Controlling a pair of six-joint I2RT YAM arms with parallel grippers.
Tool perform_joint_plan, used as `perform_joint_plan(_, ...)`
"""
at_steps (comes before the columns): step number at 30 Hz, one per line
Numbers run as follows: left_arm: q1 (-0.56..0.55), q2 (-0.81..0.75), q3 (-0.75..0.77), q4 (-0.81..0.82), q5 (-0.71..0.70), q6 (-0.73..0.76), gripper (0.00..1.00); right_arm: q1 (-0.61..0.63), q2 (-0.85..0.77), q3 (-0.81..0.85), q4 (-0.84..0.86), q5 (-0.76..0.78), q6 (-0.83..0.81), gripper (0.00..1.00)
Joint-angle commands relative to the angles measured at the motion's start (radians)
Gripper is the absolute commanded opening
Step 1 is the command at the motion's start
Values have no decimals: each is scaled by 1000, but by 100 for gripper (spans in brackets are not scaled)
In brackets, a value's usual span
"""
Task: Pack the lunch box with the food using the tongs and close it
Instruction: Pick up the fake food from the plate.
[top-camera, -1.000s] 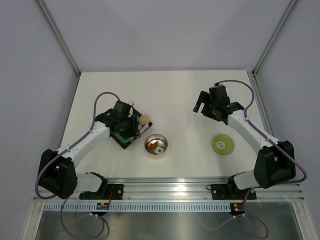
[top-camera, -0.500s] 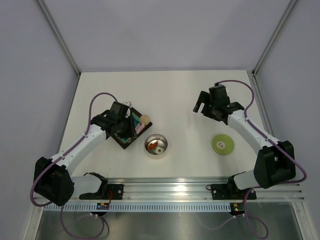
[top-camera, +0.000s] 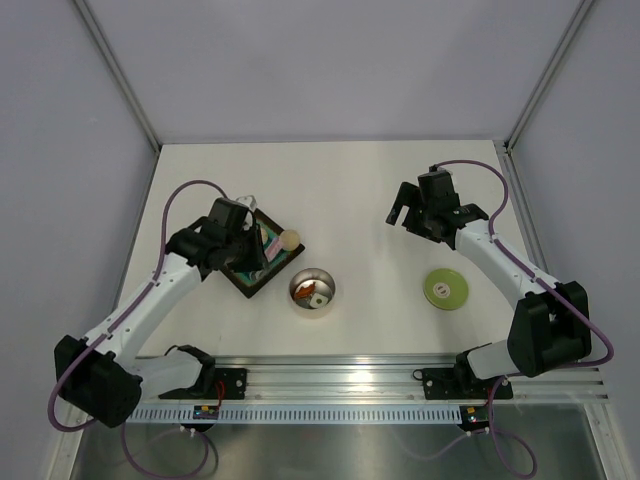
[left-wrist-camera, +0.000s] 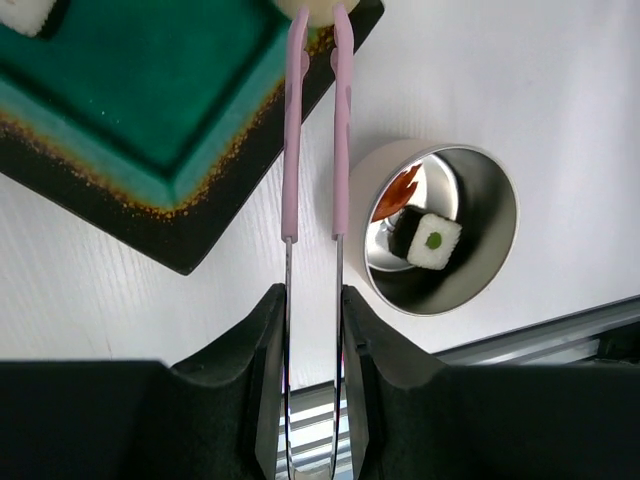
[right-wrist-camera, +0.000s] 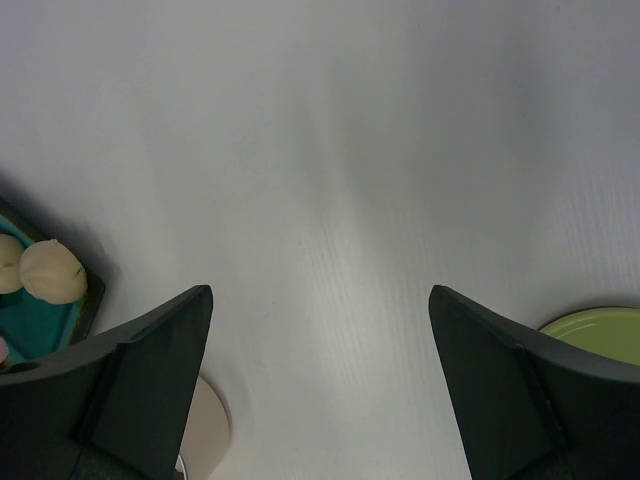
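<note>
the pale-pink tongs (left-wrist-camera: 315, 130) are pinched by their two arms between the left jaws, and their nearly closed tips are set on either side of a beige ball (top-camera: 289, 239) at the corner of the dark, teal-lined tray (left-wrist-camera: 130, 150). the steel lunch box (left-wrist-camera: 495, 200) is stood open on the counter (top-camera: 360, 190) just beside that tray, with a white cube (left-wrist-camera: 433, 240) and a red-orange bit (left-wrist-camera: 405, 185) seen inside, and its lime-green lid (top-camera: 445, 289) is laid flat well apart to the right. the right jaws are spread wide above the counter
</note>
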Motion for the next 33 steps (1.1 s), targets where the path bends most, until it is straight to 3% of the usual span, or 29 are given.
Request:
perform_joint_plan(1,5,30,116,59,2,11,0,3,-8,7,20,-17,5,97)
perform_joint_plan(9,5,275,212,165,6,5,0,3,-17,15,5,-12,2,97)
perform_joint_plan(14,5,348,207,164,2,6,0,3,-33,19,-12,8,-9,97)
perform_joint_plan(26,5,169,97,50,-45,22,0,3,-10,24,5,-9,-3,97)
perform_joint_plan(33,5,124,106,-10,-99,40,0,3,15,18,25,-23,8,97)
